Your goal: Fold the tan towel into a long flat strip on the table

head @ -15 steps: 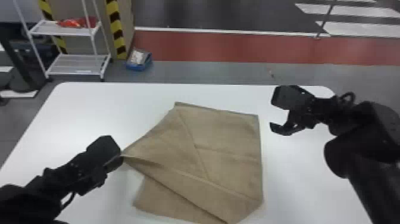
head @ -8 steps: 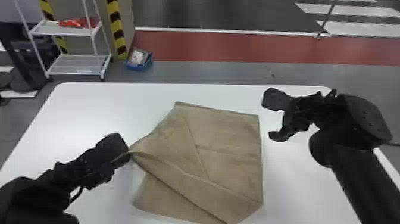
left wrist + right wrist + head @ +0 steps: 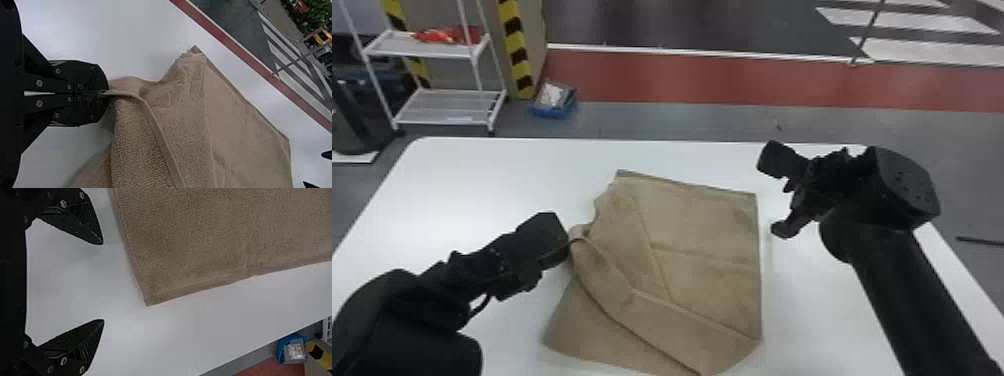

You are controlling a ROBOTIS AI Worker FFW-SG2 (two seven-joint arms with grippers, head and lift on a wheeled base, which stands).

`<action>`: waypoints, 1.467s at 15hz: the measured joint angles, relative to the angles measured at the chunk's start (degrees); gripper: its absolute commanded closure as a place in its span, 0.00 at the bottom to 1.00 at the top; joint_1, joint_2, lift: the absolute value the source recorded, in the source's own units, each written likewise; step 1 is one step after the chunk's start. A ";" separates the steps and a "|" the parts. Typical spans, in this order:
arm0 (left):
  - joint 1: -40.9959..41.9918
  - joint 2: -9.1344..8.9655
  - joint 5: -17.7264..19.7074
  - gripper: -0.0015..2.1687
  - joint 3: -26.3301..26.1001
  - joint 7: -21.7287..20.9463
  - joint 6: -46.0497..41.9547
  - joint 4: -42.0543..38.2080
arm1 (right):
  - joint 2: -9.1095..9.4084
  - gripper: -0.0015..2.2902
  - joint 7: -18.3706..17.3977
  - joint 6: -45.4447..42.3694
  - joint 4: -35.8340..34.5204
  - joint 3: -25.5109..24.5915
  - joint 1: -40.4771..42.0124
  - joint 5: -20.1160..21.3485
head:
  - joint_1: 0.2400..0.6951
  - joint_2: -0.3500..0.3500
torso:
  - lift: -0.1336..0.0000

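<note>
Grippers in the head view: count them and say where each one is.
2: the left gripper, shut on the towel's left side; the right gripper, open above the table, right of the towel's far right corner.

Narrow gap between right claw (image 3: 774, 196) and towel (image 3: 702, 225); left claw (image 3: 566, 244) blocks left side.

A white shelf rack (image 3: 427, 49) (red item (image 3: 449, 35) aboard) stands behind.
</note>
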 measured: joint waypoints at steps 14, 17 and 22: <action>-3.09 1.38 1.94 0.98 -2.82 0.00 -1.94 2.57 | 0.20 0.06 -6.13 -25.19 -0.98 -0.74 1.28 9.90 | 1.00 0.33 | 0.08; -3.05 1.73 2.39 0.98 -2.75 0.03 -1.95 2.53 | -0.10 0.06 -3.13 -28.53 -0.22 -0.19 0.98 14.08 | 1.00 0.32 | 0.08; -3.27 2.04 2.82 0.98 -2.74 0.09 -2.35 2.92 | 0.12 0.08 -0.32 -29.75 2.79 -0.06 -0.25 18.05 | 1.00 0.30 | 0.08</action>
